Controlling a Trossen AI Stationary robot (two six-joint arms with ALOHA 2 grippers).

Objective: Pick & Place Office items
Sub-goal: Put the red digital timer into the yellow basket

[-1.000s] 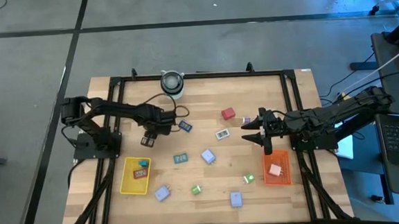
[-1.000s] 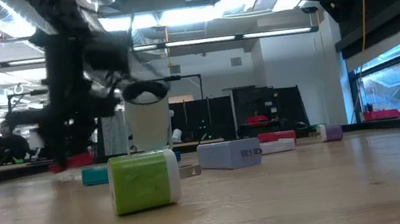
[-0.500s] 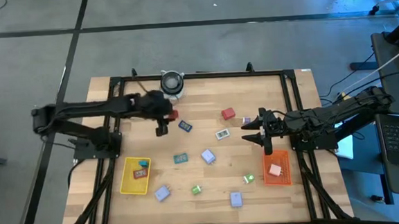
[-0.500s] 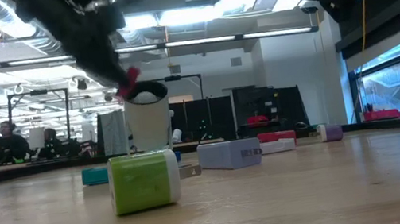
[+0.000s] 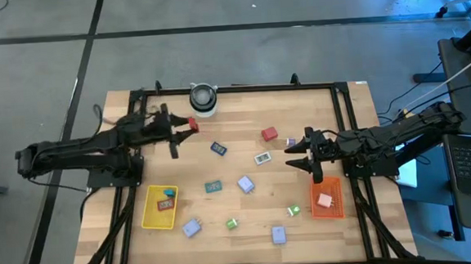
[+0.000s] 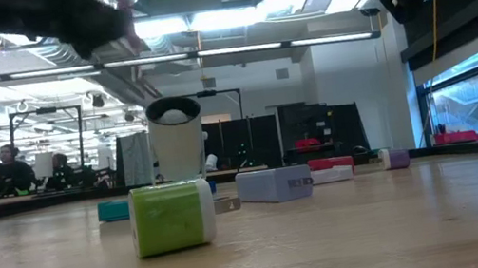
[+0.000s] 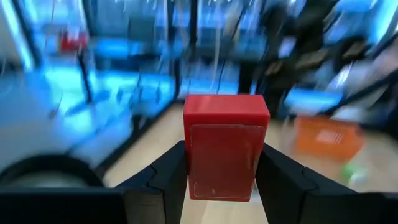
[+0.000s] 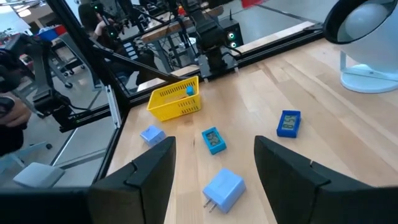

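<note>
My left gripper (image 5: pixel 182 128) is raised above the table's far-left part, shut on a red block (image 7: pixel 225 149), which also shows in the high view (image 5: pixel 191 125). My right gripper (image 5: pixel 294 154) hovers open over the table's right side, beside the red tray (image 5: pixel 335 210), which holds a pink item (image 5: pixel 325 199). In its wrist view the right gripper (image 8: pixel 214 142) has nothing between its fingers. On the table lie another red block (image 5: pixel 269 133), a blue packet (image 5: pixel 218 148), a teal one (image 5: pixel 213 186), a lavender block (image 5: pixel 246 184) and a green block (image 6: pixel 172 218). My left gripper pinches the red block between its two fingers, one on each of two opposite side faces (image 7: pixel 194 168). The fingers (image 7: pixel 280 180) reach about level, pointing toward the table's right. The block is lifted clear of the table and sticks out past the fingertips.
A yellow tray (image 5: pixel 148 217) near the left edge holds a blue and a red item. A round grey-white cylinder (image 5: pixel 204 98) stands at the far edge, close to the left gripper. More small lavender and green items (image 5: pixel 279 235) lie near the near edge. A black frame rims the table.
My left gripper has risen from the table with the red block, lifting it clear. It has tipped from pointing down to about level and swung toward the table's far-left part. The right arm has kept still.
</note>
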